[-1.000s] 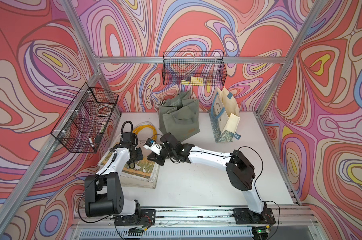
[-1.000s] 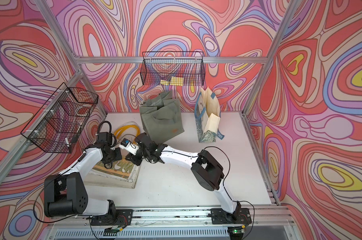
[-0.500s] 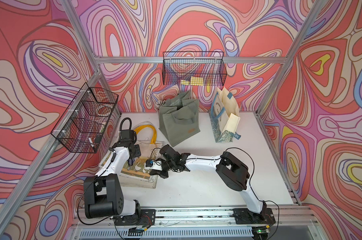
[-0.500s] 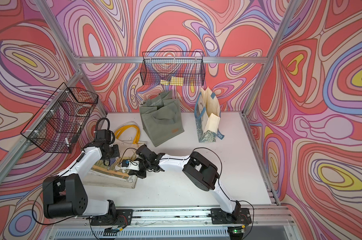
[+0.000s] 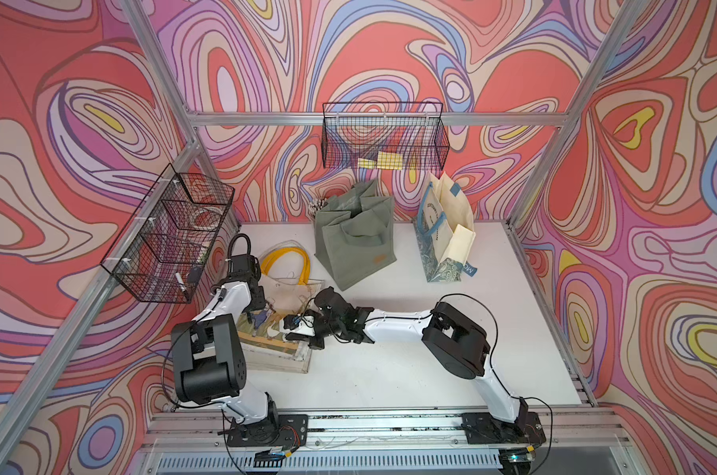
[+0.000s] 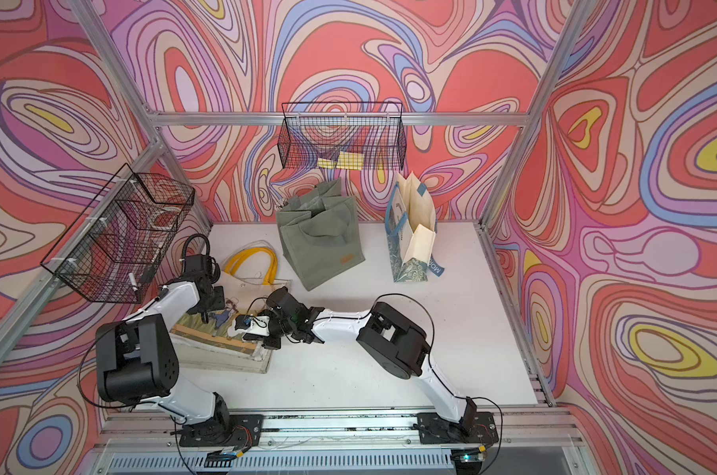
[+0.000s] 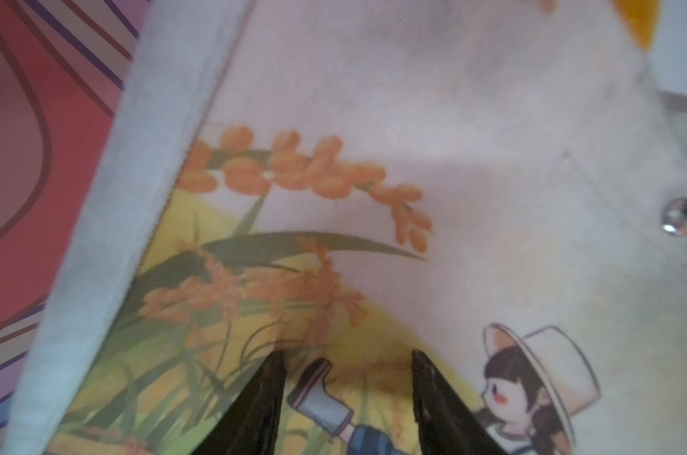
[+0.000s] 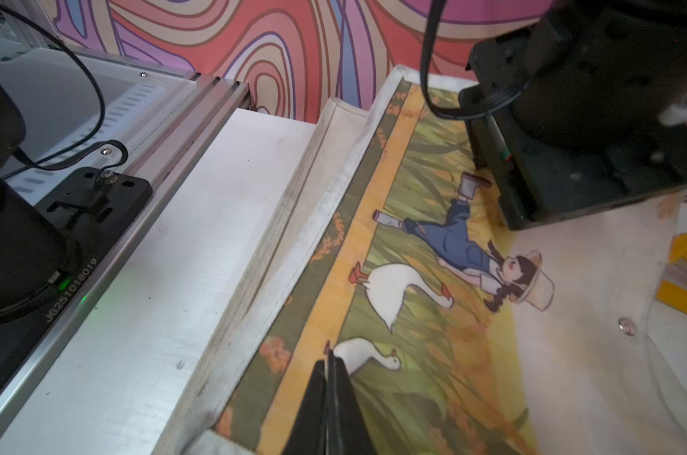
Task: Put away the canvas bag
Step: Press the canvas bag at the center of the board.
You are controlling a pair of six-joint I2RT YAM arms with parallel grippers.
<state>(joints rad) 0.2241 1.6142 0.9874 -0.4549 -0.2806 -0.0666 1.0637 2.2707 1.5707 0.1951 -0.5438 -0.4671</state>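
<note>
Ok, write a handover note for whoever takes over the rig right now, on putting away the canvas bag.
Left pincer: open, tips just over the print on the canvas bag, holding nothing.
Right pincer: shut, tip at the bag's goose print; whether it pinches fabric is unclear.
Bag: lies flat on the table, on the left arm's side, yellow handles toward the back wall.
Done: both pincers are at the bag; it is not yet lifted.
Left: get a grip on it and put it away.
</note>
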